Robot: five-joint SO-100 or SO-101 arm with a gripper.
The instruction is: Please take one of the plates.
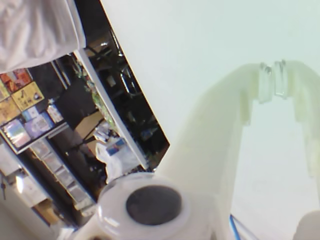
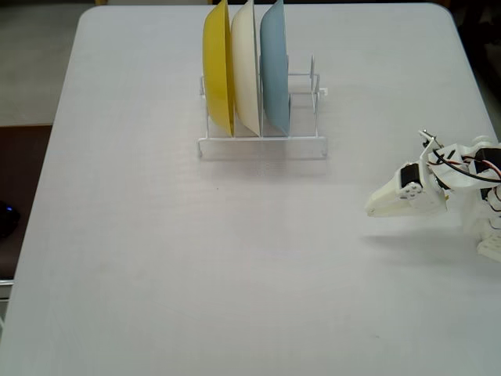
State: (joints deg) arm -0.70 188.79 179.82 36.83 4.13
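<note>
Table [image 2: 141, 235]: I see it whole in neither view. Rack [image 2: 301, 145], upper centre: yellow plate [image 2: 218, 66], cream plate [image 2: 245, 66], light blue plate [image 2: 275, 66], upright, tops cropped. Gripper [image 2: 383, 205], right edge, arm cut off; wrist view alone shows fingertips [image 1: 266, 82] pressed together, empty.

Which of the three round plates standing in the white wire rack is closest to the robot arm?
The light blue plate: in the fixed view it stands rightmost, on the arm's side, beside the cream plate and yellow plate.
</note>
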